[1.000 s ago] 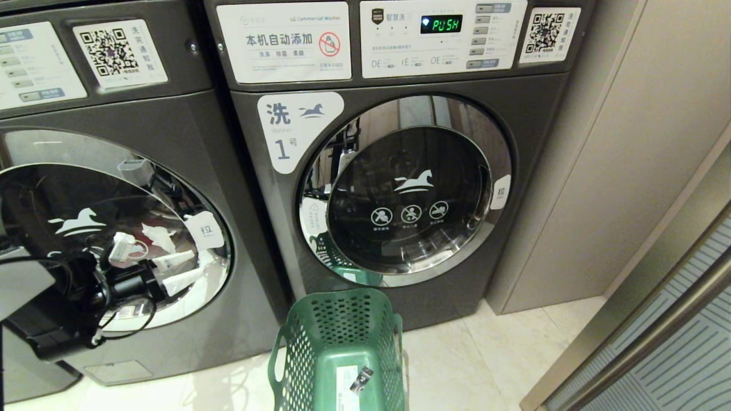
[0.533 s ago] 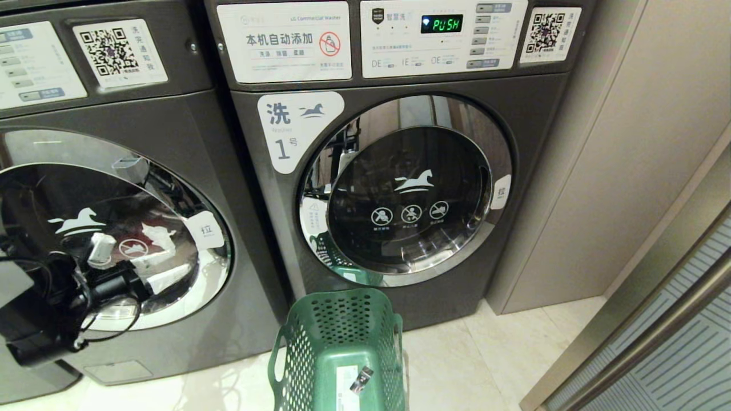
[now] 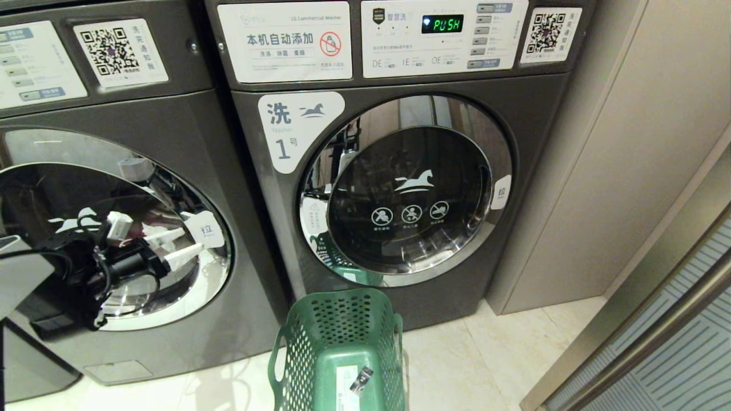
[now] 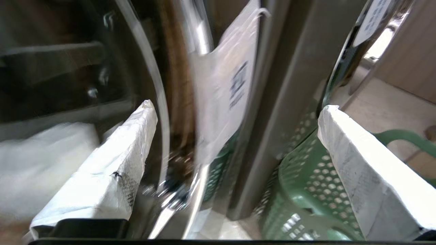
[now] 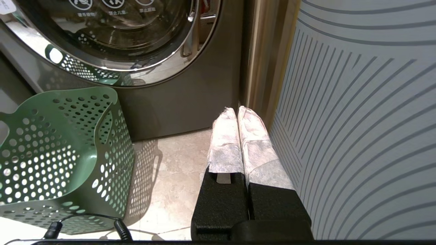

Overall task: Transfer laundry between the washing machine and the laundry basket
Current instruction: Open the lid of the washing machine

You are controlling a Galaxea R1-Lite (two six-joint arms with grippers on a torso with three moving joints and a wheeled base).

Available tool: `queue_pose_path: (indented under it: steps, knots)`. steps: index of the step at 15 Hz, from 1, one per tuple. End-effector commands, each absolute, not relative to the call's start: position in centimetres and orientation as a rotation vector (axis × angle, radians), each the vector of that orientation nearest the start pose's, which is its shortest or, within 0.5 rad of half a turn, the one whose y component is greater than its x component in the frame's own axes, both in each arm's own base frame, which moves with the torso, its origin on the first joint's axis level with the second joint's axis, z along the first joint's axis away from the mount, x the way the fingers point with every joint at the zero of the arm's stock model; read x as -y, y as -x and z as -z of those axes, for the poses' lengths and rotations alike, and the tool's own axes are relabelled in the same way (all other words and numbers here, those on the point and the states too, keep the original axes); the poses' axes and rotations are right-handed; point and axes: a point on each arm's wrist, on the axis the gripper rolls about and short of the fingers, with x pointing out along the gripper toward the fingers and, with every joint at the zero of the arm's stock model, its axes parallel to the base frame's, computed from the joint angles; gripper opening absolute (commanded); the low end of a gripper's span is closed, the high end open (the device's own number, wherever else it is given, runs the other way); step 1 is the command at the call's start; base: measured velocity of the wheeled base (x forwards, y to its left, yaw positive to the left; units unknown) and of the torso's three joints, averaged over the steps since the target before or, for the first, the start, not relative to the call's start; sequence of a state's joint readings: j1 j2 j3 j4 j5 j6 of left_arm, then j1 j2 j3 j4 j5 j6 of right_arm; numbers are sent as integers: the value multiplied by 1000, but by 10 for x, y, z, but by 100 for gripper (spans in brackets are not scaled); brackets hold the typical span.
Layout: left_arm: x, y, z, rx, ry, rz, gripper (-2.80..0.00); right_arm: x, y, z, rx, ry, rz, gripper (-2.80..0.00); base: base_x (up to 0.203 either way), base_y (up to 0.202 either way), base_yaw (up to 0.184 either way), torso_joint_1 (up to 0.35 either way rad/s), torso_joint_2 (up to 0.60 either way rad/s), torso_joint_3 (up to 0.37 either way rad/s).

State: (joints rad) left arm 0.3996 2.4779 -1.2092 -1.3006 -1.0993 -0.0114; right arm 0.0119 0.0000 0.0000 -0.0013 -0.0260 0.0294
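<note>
Head view shows the left end effector point(image 3: 171, 251), fingers spread wide and empty, facing the left washing machine's door point(image 3: 114, 228); its pull tab point(image 3: 204, 229) sits just beyond.

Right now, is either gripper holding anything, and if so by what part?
Nothing is held. The left gripper is open in front of the washing machine door; the right gripper is shut on nothing, near the floor.

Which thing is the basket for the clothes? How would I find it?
Find the dark grey washing machine labelled 1 with its round shiny door. On the pale floor before it stands the green plastic laundry basket. Only it is green, full of round holes, and far smaller than the washers.
</note>
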Motion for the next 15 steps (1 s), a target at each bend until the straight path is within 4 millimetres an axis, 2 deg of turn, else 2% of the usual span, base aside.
queue_pose_path:
  steps: [1, 10, 15]
  knots:
    - [-148, -431, -42, 29, -9, 718, 0, 1, 23, -76, 0, -31, 14, -280, 0, 0, 0, 0, 0, 0]
    - [-125, -439, -33, 15, 7, 769, 0, 1, 23, -76, 0, -29, 14, -280, 0, 0, 0, 0, 0, 0]
    - [-122, -438, -31, 7, 15, 825, 0, 1, 23, -76, 0, -31, 14, -280, 0, 0, 0, 0, 0, 0]
